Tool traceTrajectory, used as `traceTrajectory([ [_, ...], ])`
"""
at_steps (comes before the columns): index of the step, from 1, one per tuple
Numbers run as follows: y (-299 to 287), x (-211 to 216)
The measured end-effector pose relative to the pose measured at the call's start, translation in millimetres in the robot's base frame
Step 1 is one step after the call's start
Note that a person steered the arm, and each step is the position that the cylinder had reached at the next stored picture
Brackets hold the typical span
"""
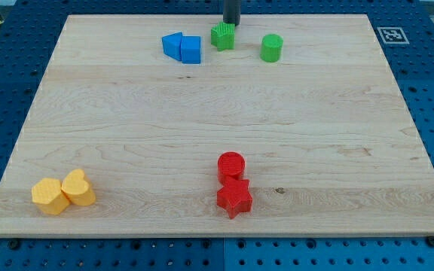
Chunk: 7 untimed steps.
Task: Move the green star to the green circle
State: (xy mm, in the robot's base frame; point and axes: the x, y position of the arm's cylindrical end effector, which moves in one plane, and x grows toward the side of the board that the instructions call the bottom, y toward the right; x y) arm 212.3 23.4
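Showing two green blocks: green star [222, 36], green circle [271, 47], apart.

A pale wooden board [217, 135] with fine streaked grain has a black-and-white square marker [390, 35] just off its top right corner. Near the top edge: bright green star block [222, 36], bright green round block [271, 47], two blue blocks [181, 47], and my tip [231, 22] on its dark rod. Bottom edge: red round block [230, 165], red star block [234, 198]. Bottom left corner: two yellow-orange blocks [62, 192].
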Motion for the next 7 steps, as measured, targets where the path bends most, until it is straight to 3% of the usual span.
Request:
traceTrajectory([
  [2,-35.1,6.0],
  [7,-35.1,20.1],
])
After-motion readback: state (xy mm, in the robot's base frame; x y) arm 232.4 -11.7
